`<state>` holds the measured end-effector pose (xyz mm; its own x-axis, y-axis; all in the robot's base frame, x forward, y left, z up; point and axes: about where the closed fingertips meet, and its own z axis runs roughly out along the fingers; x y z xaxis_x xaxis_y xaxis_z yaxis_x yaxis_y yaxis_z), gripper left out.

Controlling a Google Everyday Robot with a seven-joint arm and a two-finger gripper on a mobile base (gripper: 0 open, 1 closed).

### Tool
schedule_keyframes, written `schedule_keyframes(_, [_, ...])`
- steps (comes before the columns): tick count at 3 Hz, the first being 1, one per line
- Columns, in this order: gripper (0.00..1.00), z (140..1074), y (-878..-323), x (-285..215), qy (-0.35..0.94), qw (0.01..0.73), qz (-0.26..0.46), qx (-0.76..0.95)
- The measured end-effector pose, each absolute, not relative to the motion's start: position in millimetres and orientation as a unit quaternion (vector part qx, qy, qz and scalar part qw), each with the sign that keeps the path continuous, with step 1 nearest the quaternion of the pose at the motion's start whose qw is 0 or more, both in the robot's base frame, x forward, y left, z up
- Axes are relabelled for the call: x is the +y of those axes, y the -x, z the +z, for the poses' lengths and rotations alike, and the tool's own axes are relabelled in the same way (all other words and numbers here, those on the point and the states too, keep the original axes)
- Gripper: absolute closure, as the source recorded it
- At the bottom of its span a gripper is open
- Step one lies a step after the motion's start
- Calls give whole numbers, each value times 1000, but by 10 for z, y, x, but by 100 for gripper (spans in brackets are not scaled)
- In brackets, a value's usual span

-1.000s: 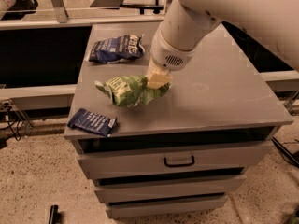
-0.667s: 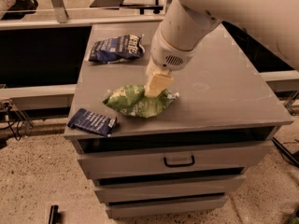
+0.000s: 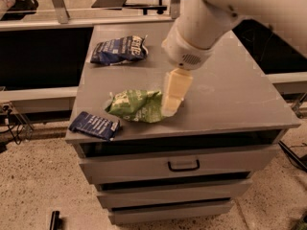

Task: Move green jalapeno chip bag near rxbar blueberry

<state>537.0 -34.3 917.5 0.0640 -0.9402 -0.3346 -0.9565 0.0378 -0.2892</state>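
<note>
So the green jalapeno chip bag (image 3: 135, 105) is lying flat-ish and crumpled on the grey cabinet top (image 3: 230, 87), toward the near edge and a bit left of the middle. Its right end runs under the gripper (image 3: 171, 108), a cream-coloured piece that comes down from above at a slight tilt and hangs over the bag right at that edge. The gripper is open and has let go of the bag, though it reads as one pale block from here.

The rxbar blueberry (image 3: 94, 125) is just left of the bag and a little nearer, sitting at the near-left corner of the top. The two are close, with a thin strip of grey between them. The bar lies flat, angled a bit.

Further back, at the far-left part of the top, there's a puffy dark blue chip bag (image 3: 119, 49), well apart from the green one.

The big white arm (image 3: 206, 23) comes in from the upper right. Below the top are drawers, the top one with a dark handle (image 3: 183, 166), and the cabinet stands on a speckled floor (image 3: 38, 186).
</note>
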Motion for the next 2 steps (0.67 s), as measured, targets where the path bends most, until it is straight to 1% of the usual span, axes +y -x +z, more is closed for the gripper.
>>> schedule_keyframes(1, [0,9460,-5302,-797,685,264,10,680])
schedule_keyframes(2, [0,9493,-5261,-907,687,269,8,675])
